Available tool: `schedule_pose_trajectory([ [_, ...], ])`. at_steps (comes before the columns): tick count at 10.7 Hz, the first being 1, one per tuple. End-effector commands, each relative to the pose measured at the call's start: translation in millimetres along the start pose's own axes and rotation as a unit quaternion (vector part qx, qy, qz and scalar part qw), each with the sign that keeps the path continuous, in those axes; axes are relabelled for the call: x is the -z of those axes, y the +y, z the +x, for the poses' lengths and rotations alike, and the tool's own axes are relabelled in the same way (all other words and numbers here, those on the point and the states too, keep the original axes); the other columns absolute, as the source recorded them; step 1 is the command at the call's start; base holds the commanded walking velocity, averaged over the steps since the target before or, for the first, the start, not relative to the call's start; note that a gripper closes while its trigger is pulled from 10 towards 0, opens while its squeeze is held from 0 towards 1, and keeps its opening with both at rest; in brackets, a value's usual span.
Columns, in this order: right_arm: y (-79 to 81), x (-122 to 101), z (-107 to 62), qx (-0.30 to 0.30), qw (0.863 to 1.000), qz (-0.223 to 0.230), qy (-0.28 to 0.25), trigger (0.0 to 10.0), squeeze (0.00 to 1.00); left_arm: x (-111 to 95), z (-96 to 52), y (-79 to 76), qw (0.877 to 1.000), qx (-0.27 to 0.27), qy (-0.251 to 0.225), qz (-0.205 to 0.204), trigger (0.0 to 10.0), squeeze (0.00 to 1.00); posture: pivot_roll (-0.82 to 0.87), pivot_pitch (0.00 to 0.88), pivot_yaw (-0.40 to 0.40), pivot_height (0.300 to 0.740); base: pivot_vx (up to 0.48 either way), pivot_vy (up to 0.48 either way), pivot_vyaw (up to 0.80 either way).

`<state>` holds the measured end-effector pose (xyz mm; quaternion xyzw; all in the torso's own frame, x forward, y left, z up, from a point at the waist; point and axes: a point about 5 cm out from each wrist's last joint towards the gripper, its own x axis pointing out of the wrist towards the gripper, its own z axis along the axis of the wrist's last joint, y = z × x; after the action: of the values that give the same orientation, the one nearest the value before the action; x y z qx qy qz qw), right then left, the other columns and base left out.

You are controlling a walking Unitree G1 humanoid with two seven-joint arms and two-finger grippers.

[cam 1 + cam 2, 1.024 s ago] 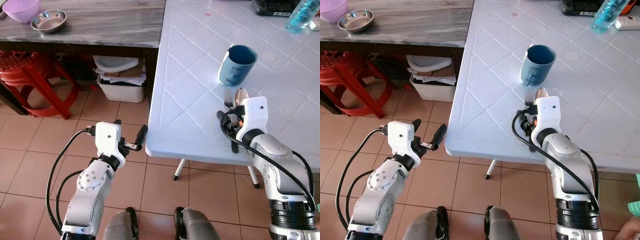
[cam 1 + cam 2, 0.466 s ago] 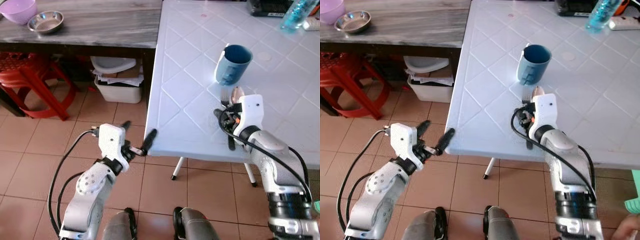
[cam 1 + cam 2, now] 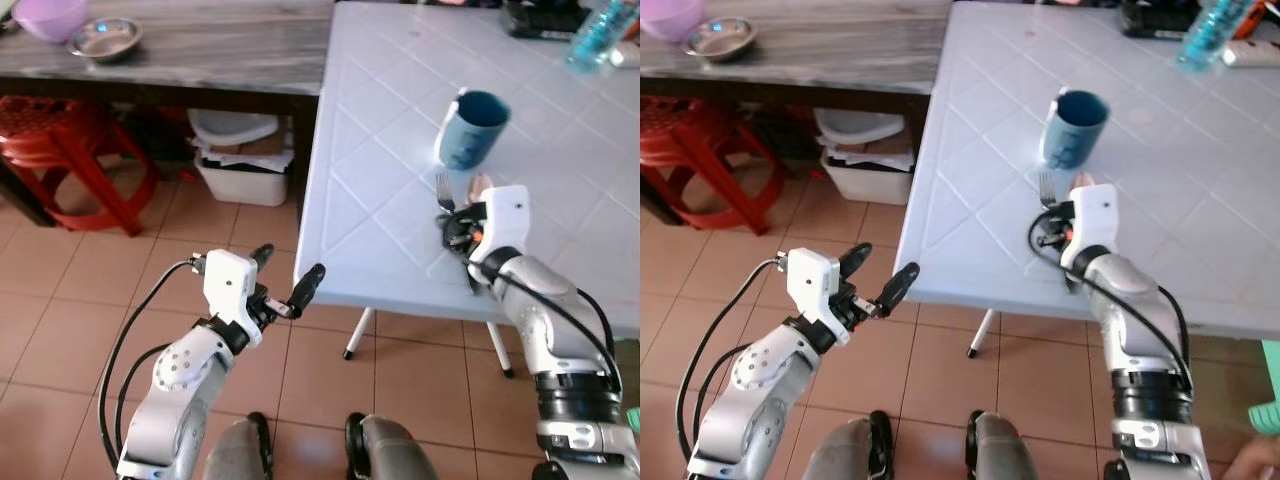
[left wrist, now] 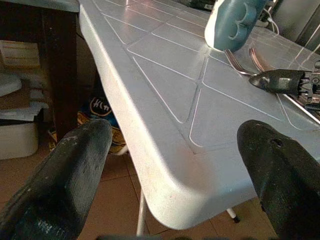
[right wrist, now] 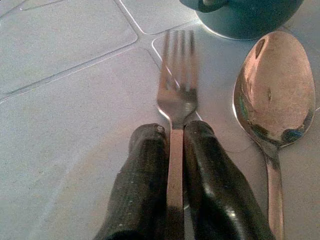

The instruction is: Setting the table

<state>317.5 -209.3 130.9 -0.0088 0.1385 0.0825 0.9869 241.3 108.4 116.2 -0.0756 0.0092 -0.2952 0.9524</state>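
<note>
Just ahead of the right gripper's [image 5: 172, 165] fingertips the blue mug [image 5: 245, 17] blocks the way, with the spoon [image 5: 272, 95] close alongside. The white table [image 4: 165, 90] lies bare on the fingers' other side. Its corner sits between the left gripper's [image 4: 170, 165] spread fingers.

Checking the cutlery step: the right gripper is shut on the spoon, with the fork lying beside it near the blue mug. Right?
No: the right gripper is shut on the fork; the spoon lies free beside it, near the blue mug. The right wrist view shows this.

no words, numbers or brand marks can be read; a white mark on something dark under the table stays illegible.
</note>
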Motion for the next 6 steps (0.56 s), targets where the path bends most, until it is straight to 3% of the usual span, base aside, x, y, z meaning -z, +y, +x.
schedule_pose_trajectory([
  [1, -10.0, 52.6, -4.8, 0.031, 0.993, 0.034, 0.112, 0.0, 0.0, 2.2, -1.2, -2.2, 1.0, 0.009, 0.004, 0.002, 10.0, 0.0, -0.07, 0.225, 0.027, 0.74, 0.0, 0.0, 0.0],
  [2, -3.4, 47.7, -3.0, 0.026, 0.993, 0.069, 0.092, 0.0, 0.0, 8.2, -1.5, 4.4, 0.999, -0.028, 0.021, 0.023, 10.0, 0.0, -0.07, 0.224, 0.027, 0.74, 0.0, 0.0, 0.0],
  [3, -1.2, 46.6, -3.1, 0.029, 0.993, 0.073, 0.088, 0.0, 0.0, 10.1, -1.6, 8.0, 0.998, -0.046, 0.025, 0.029, 10.0, 0.0, -0.07, 0.224, 0.027, 0.74, 0.0, 0.0, 0.0],
  [6, 27.9, 38.6, -5.7, 0.025, 0.991, 0.119, 0.055, 0.0, 0.0, 17.6, -2.5, 22.8, 0.992, -0.112, 0.038, 0.038, 10.0, 0.0, -0.07, 0.21, 0.02, 0.74, 0.0, 0.0, 0.0],
])
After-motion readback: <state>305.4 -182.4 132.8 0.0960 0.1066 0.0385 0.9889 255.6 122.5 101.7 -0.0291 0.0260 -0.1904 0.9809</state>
